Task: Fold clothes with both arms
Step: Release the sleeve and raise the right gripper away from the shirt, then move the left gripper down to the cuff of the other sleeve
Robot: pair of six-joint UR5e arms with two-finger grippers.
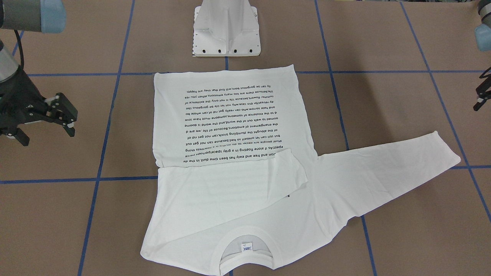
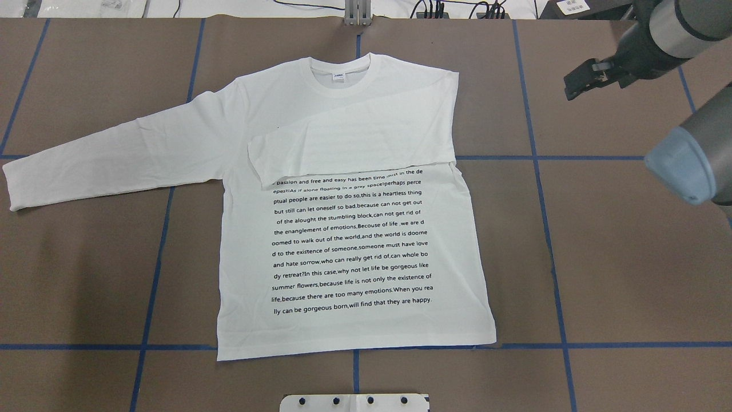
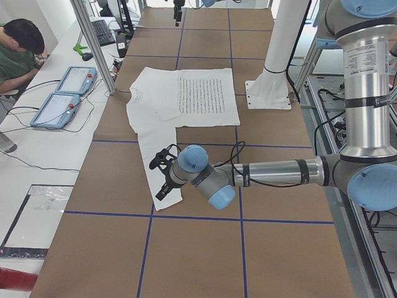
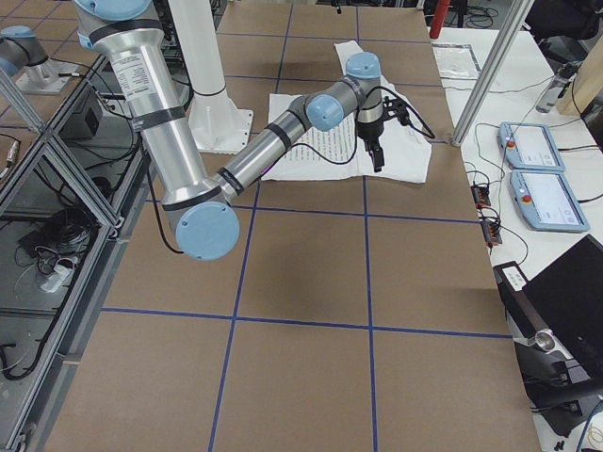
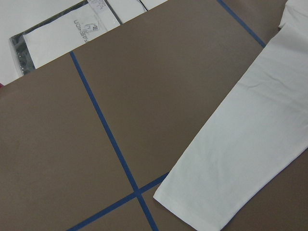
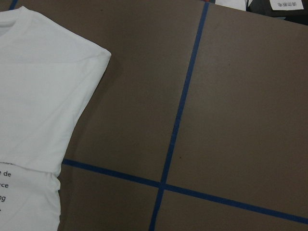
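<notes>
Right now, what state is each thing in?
T-shirt, flat, text up, body unfolded.
Sleeve on robot's right, folded across the chest.
Sleeve on robot's left, stretched out flat.
Right gripper, open, empty, off the shirt.
Left gripper, by the outstretched cuff, open.

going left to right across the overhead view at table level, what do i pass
outstretched sleeve → T-shirt's printed body → bare brown table → right gripper → right arm's blue joint cap. The folded-in sleeve lies over the body, so it is left out.
</notes>
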